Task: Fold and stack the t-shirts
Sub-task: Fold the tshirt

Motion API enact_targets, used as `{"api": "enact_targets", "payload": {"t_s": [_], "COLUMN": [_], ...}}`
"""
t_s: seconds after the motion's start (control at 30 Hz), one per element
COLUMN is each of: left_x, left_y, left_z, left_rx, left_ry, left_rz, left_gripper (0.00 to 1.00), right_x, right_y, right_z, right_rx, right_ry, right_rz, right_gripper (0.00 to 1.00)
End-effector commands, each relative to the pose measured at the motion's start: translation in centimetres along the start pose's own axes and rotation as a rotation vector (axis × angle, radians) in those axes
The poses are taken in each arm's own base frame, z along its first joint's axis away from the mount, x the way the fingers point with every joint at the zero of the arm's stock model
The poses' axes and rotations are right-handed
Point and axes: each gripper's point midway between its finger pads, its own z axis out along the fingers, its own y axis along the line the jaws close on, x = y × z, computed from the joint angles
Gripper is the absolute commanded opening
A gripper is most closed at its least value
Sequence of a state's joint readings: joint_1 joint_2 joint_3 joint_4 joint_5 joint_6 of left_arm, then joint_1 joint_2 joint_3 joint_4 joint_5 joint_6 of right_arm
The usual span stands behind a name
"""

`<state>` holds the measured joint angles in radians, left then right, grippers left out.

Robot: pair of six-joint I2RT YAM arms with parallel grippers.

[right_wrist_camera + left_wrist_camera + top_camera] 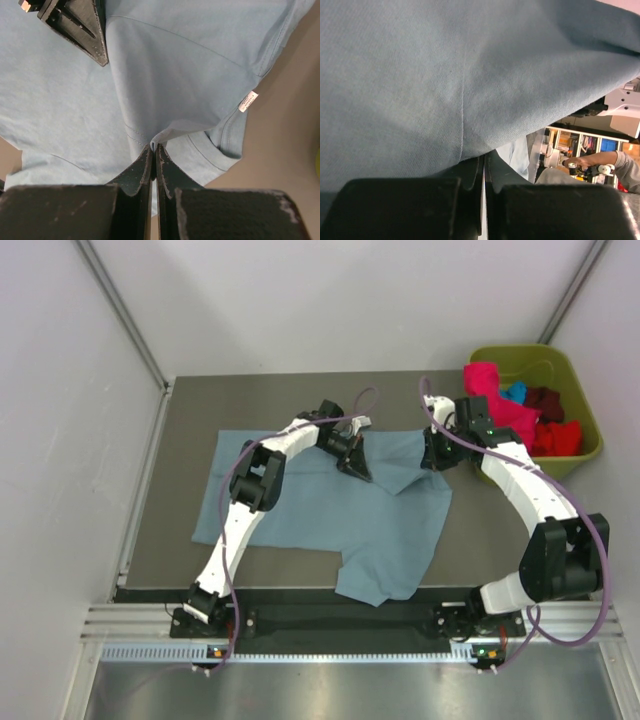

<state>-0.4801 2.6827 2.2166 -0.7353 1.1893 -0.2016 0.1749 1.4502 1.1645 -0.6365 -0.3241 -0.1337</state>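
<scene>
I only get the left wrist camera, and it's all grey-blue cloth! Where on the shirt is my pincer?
Observer: From above, the left pincer sits near the far edge of the large grey-blue cloth t-shirt, which is spread on the dark table.
Operator: What's the other arm doing?
Observer: The right pincer is shut on a raised fold of the same shirt.
Operator: Any more shirts?
Observer: Yes, a pile of pink, red, maroon and turquoise shirts in the olive-green plastic bin, far right.

Bright even overhead light, faint shadows, wrist foregrounds softly blurred
</scene>
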Motion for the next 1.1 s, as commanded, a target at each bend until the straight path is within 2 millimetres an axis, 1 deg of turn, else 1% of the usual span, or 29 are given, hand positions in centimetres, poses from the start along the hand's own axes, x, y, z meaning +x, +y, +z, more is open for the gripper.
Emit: {"api": "enact_targets", "payload": {"t_s": [0.0, 0.13, 0.17, 0.37, 0.4, 0.47, 0.5, 0.53, 0.57, 0.6, 0.63, 0.67, 0.7, 0.73, 0.77, 0.8, 0.83, 0.87, 0.9, 0.93, 0.97, 1.0, 1.07], "left_x": [-0.8, -0.8, -1.0, -2.3, -2.2, -2.3, -1.7, -1.4, -1.4, -0.6, -0.3, -0.4, 1.2, 1.1, 0.9, 3.1, 3.0, 3.9, 4.2, 4.0, 4.4, 3.5, 2.3], "left_y": [-1.2, -2.1, -2.9, -4.9, -5.0, -5.8, -5.5, -5.4, -6.6, -5.1, -5.0, -6.1, -4.7, -5.0, -4.7, -3.3, -3.1, -1.7, -1.6, -1.5, -0.8, -1.2, -1.0], "left_z": [0.3, -0.3, -0.6, -2.3, -2.4, -2.7, -2.6, -2.6, -3.1, -3.1, -3.1, -3.8, -3.6, -4.4, -4.5, -3.9, -4.7, -4.4, -3.9, -4.1, -3.9, -3.1, -2.5], "left_rx": [0.041, 0.038, 0.033, -0.029, -0.029, -0.061, -0.071, -0.093, -0.121, -0.196, -0.233, -0.282, -0.330, -0.424, -0.465, -0.495, -0.574, -0.611, -0.641, -0.679, -0.701, -0.708, -0.741], "left_ry": [-0.008, -0.009, -0.015, -0.062, -0.063, -0.075, -0.068, -0.066, -0.075, -0.069, -0.059, -0.074, -0.049, -0.057, -0.073, -0.030, -0.031, -0.021, -0.010, -0.018, -0.015, -0.043, -0.087], "left_rz": [0.070, 0.082, 0.116, 0.208, 0.211, 0.242, 0.238, 0.253, 0.327, 0.318, 0.405, 0.473, 0.476, 0.563, 0.617, 0.610, 0.670, 0.687, 0.718, 0.754, 0.760, 0.811, 0.827], "left_gripper": [0.00, 0.00, 0.00, 0.00, 0.00, 0.21, 0.28, 0.30, 0.30, 0.31, 0.31, 0.31, 0.32, 0.31, 0.32, 0.31, 0.31, 0.31, 0.31, 0.31, 0.30, 0.31, 0.31], "right_x": [-1.7, -1.9, -2.0, -2.0, -1.9, -2.2, -2.1, -2.3, -2.4, -2.4, -2.5, -2.6, -2.6, -2.6, -2.7, -2.7, -2.7, -2.7, -3.0, -2.9, -3.1, -3.3, -3.4], "right_y": [0.5, 0.5, 0.5, 0.4, 0.4, 0.4, 0.3, 0.4, 0.4, 0.3, 0.2, 0.2, 0.2, 0.2, 0.1, 0.2, 0.1, 0.0, 0.0, -0.1, 0.0, -0.1, -0.3], "right_z": [-0.8, -0.8, -0.7, -0.5, -0.5, -0.5, -0.5, -0.5, -0.5, -0.5, -0.4, -0.5, -0.4, -0.4, -0.3, -0.3, -0.2, -0.2, -0.2, -0.2, -0.2, -0.3, -0.3], "right_rx": [0.004, 0.003, 0.005, 0.003, 0.002, 0.001, 0.003, 0.001, 0.002, 0.003, 0.005, 0.007, 0.009, 0.007, 0.007, 0.006, 0.008, 0.010, 0.010, 0.014, 0.014, 0.017, 0.023], "right_ry": [-0.061, -0.069, -0.071, -0.073, -0.072, -0.076, -0.072, -0.076, -0.076, -0.076, -0.079, -0.080, -0.082, -0.080, -0.082, -0.082, -0.081, -0.080, -0.084, -0.081, -0.082, -0.086, -0.083], "right_rz": [-0.020, -0.020, -0.020, -0.016, -0.018, -0.021, -0.019, -0.023, -0.023, -0.023, -0.024, -0.026, -0.027, -0.026, -0.028, -0.031, -0.032, -0.034, -0.039, -0.041, -0.050, -0.054, -0.059], "right_gripper": [0.00, 0.00, 0.00, 0.00, 0.00, 0.00, 0.00, 0.00, 0.00, 0.00, 0.00, 0.00, 0.00, 0.00, 0.00, 0.00, 0.00, 0.00, 0.00, 0.00, 0.00, 0.00, 0.00]}}
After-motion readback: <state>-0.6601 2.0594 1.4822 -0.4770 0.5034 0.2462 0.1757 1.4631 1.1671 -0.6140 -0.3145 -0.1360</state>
